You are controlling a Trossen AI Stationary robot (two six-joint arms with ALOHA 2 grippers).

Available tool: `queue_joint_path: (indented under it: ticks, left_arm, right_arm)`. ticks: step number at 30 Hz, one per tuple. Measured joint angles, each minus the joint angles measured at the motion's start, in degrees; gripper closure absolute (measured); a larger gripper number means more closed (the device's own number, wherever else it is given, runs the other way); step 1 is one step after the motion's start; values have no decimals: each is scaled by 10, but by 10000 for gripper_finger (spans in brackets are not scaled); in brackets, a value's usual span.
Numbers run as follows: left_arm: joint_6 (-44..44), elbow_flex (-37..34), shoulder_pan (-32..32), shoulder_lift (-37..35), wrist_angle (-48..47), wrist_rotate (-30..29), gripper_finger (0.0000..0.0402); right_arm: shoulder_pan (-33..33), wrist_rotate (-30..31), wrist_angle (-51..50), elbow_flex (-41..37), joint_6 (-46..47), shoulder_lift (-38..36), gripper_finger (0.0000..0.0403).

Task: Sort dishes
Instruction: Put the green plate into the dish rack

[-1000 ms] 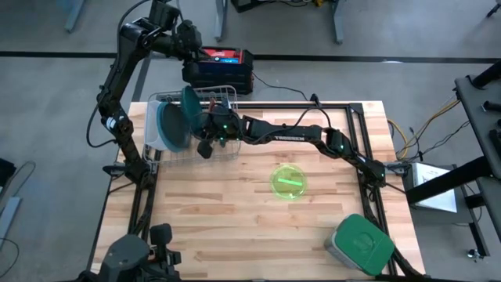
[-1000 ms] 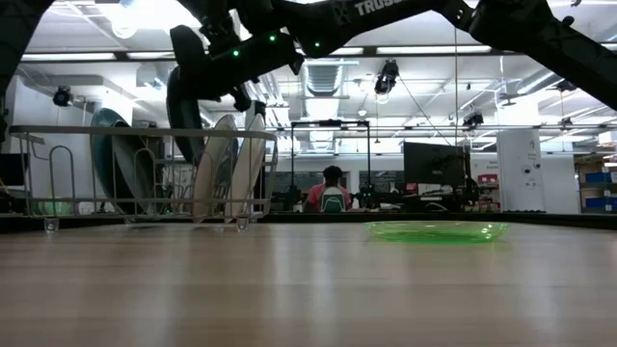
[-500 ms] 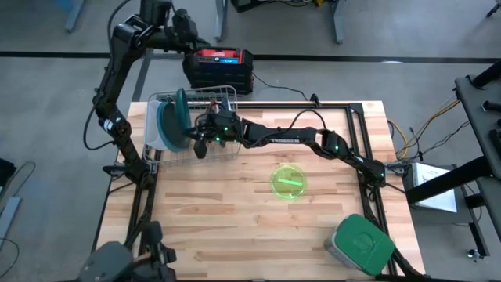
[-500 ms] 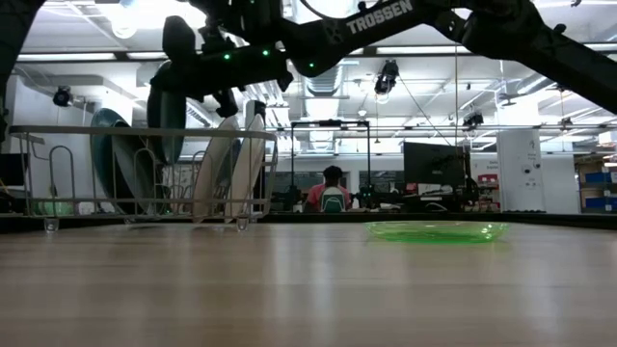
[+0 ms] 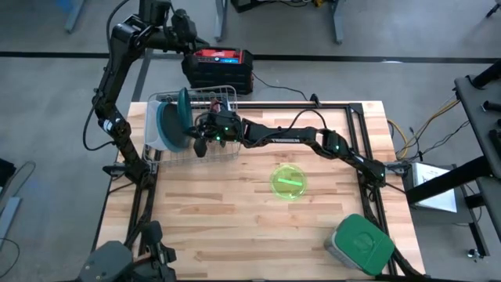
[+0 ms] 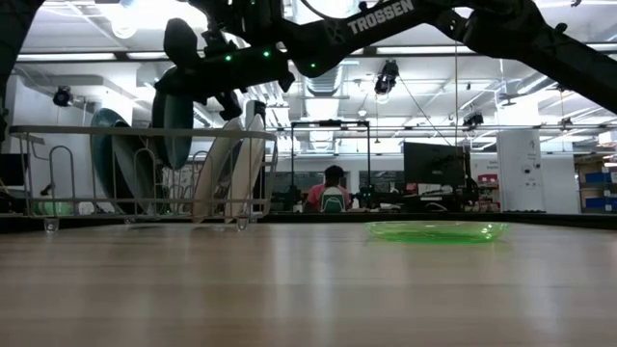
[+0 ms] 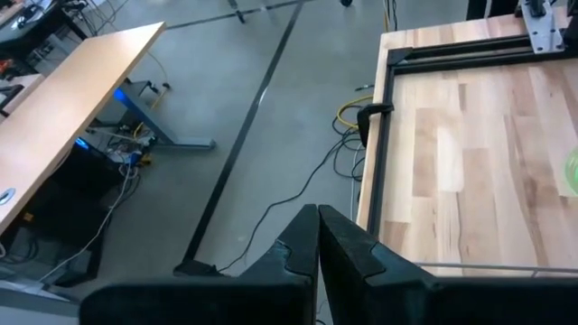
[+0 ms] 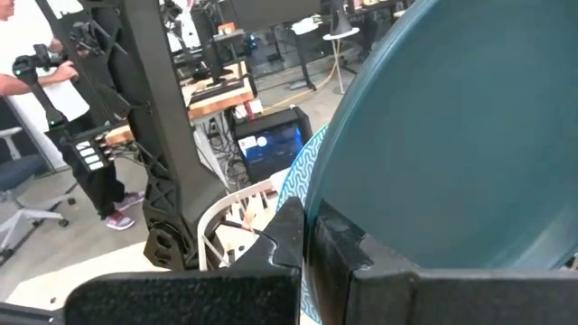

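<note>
The right hand (image 5: 194,135) reaches across the table (image 5: 235,227) of pale wooden planks to the wire rack (image 5: 223,149) at the far left corner, its fingers pinching the rim of a dark teal plate (image 5: 183,110) — a smooth, round disc held on edge above the rack's wires. In the right wrist view the plate (image 8: 452,135) fills most of the picture, matte and gently dished, with the dark fingers (image 8: 325,244) pressed onto its edge. From table height the plate (image 6: 175,96) stands nearly upright, its lower part dipping below the rack's top rail (image 6: 145,130).

Already in the rack on edge are a larger grey-teal plate (image 5: 168,129), a light blue dish (image 5: 152,121) at the rack's left end, and two pale plates (image 6: 231,169) leaning side by side among the thin metal loops.

A lime green plate (image 5: 288,181) — translucent, glossy and shallow — lies flat near the middle of the table, well apart from the rack. A square grey container with a rounded green lid (image 5: 361,244) sits at the near right corner.

The left hand (image 7: 316,244) is raised beyond the far left corner, off the table, its two dark fingers pressed together on nothing.
</note>
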Motion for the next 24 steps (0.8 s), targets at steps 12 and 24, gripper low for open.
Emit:
queue_joint_path:
  ticks: [12, 24]
  left_arm:
    - [-9, 0, 1, 0, -2, 0, 401]
    - [-9, 0, 1, 0, -12, 0, 401]
  right_arm:
    - [0, -2, -53, 33, 2, 2, 351]
    - [5, 16, -154, 88, -33, 5, 280]
